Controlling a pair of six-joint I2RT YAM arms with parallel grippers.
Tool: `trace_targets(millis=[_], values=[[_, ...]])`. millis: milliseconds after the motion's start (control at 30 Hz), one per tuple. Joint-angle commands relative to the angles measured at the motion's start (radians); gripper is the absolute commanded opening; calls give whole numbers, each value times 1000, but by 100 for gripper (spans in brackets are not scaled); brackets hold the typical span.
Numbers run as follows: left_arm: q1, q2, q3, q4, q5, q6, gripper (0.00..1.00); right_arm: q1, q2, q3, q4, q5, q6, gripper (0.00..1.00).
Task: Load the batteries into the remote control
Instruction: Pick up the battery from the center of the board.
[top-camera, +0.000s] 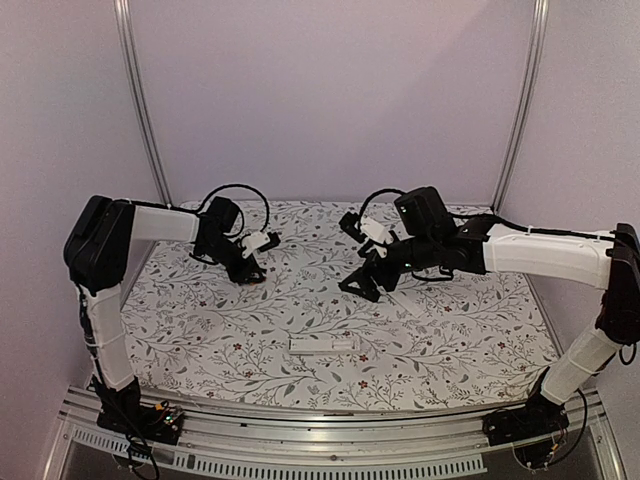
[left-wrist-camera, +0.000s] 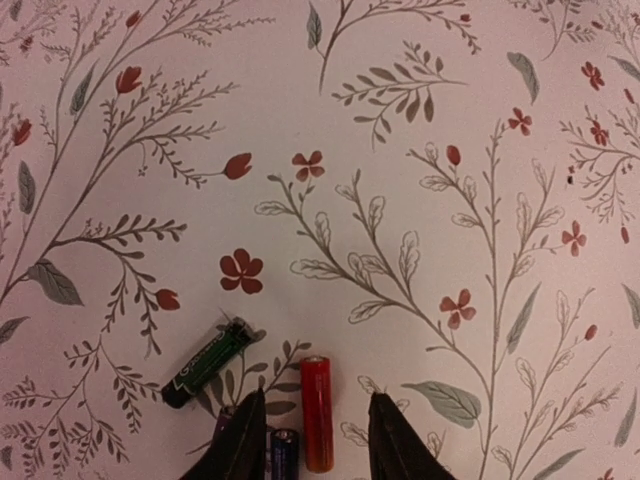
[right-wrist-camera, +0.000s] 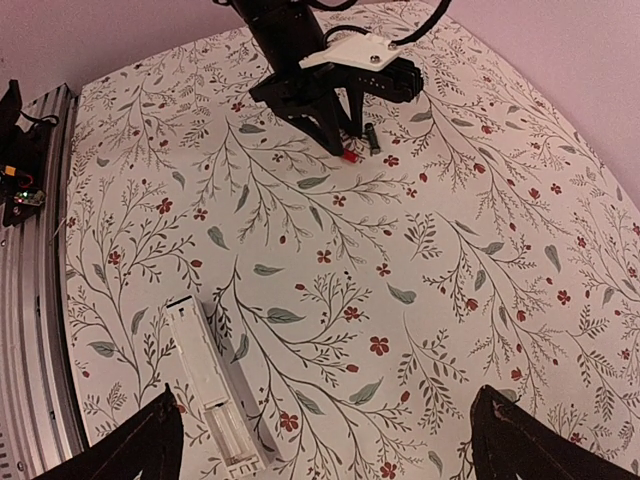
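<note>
Several batteries lie together on the floral cloth: a red one (left-wrist-camera: 317, 412), a black and green one (left-wrist-camera: 207, 362), a dark blue one (left-wrist-camera: 283, 452) and a purple one (left-wrist-camera: 222, 420) partly under a finger. My left gripper (left-wrist-camera: 315, 445) hangs low over them, open. The red and blue batteries lie between its fingers (left-wrist-camera: 242, 440), and neither is gripped. The white remote control (right-wrist-camera: 210, 385) lies flat near the front, its battery bay uncovered and empty. My right gripper (right-wrist-camera: 325, 450) hovers above and beside the remote, wide open and holding nothing.
The metal rail (top-camera: 320, 415) runs along the table's near edge, just in front of the remote control (top-camera: 322, 344). A small white strip (top-camera: 402, 299) lies on the cloth under the right arm. Metal posts (top-camera: 145, 110) stand at the back corners.
</note>
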Motion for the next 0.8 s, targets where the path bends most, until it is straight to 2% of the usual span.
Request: trace_targets(millis=[0, 133, 233, 300, 400, 767], values=[[-9, -55, -16, -24, -19, 26, 39, -10, 18, -13, 5, 0, 7, 99], [-7, -82, -16, -51, 32, 56, 49, -9, 19, -17, 3, 1, 10, 99], [-5, -83, -13, -53, 30, 64, 50, -10, 16, -22, 3, 3, 10, 99], [-6, -72, -5, -57, 18, 64, 48, -10, 13, -26, 3, 4, 10, 99], [-6, -55, 8, -61, 11, 55, 40, -10, 10, -29, 3, 7, 10, 99], [-9, -31, 16, -50, -22, 30, 33, -16, -1, -50, 10, 10, 5, 99]])
